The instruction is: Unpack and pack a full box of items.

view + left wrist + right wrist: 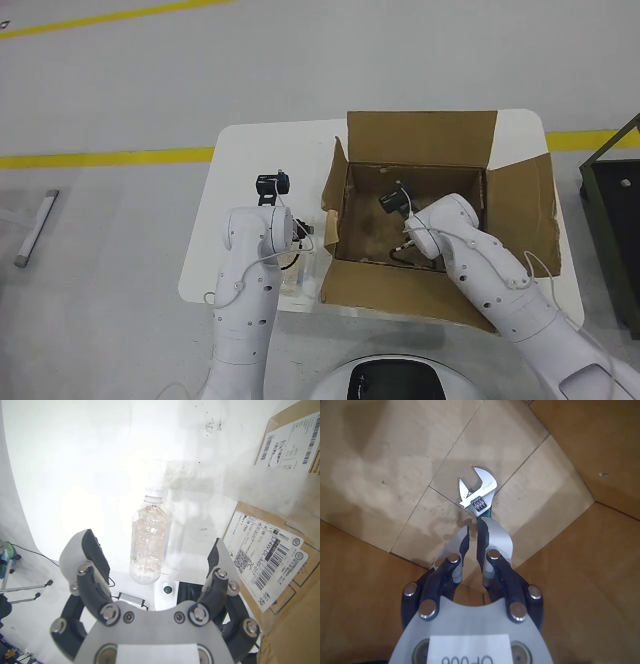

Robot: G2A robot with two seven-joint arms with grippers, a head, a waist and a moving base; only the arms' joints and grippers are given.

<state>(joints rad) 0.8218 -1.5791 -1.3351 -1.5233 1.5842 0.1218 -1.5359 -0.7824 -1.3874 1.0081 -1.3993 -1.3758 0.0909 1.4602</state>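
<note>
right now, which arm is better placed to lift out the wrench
Right: its hand is slightly open just above the wrench inside the box; the left hand hangs open over the bottle outside.

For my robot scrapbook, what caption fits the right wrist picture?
The right tool hovers partly open over an adjustable wrench's green handle inside the cardboard box.

The box [520, 210], right of centre in the top view, is matt brown cardboard, scuffed and creased on its inner floor. White paper labels [270, 562] are stuck to its outside. The wrench [478, 492] has a bright polished metal head and a green coated handle. The bottle [149, 540] is clear, crinkled, glossy plastic. The table [75, 462] is smooth white with dark specks. The left gripper [152, 538] and right gripper [475, 525] have dull grey metal fingers with black ribbed pads.
</note>
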